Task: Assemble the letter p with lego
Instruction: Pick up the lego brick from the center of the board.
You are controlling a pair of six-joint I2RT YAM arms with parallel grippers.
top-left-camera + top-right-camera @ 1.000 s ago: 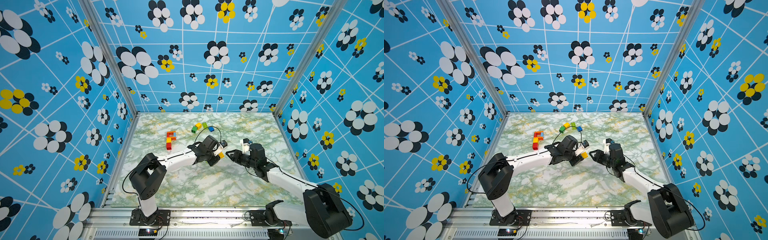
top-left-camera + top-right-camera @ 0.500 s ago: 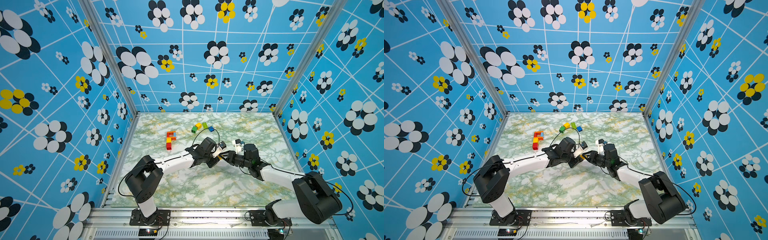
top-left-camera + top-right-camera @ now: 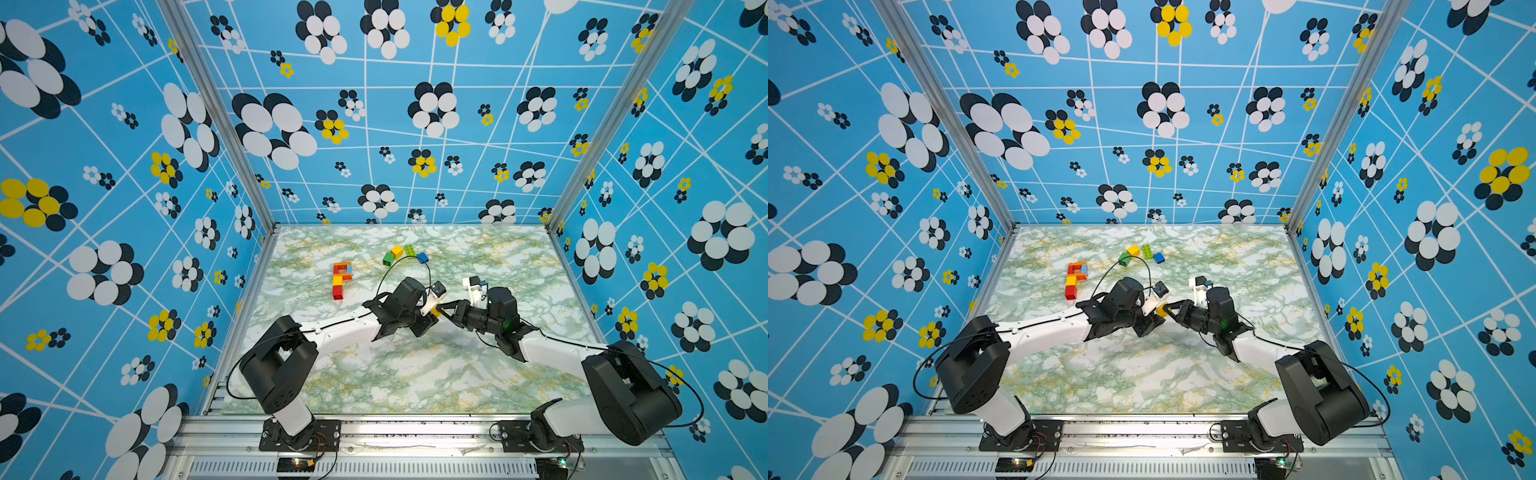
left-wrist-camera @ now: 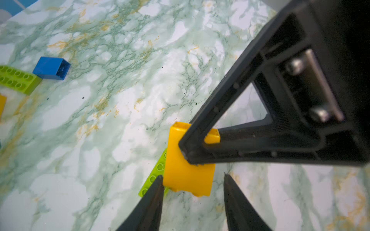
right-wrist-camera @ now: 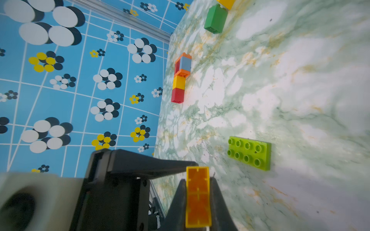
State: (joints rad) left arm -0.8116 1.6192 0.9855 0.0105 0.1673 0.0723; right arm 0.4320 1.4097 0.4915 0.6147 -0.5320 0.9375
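The right pincer [image 5: 198,200] pinches the yellow brick [image 5: 198,197] by its flat sides, the spread left pincer [image 4: 193,180] flanking it; light, stiff and slick, it likely suits that hold.

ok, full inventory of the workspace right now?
assembled bricks: one joined piece, orange, light blue, yellow, red; far left of the table
loose bricks: four, green, yellow, lime, blue; far middle
lime plate: one, flat on the table beneath the handover
yellow brick: one, in mid-air between the arms
table: one, green marble pattern
right gripper: jaws shut on the yellow brick
left gripper: jaws apart either side of that brick, not gripping
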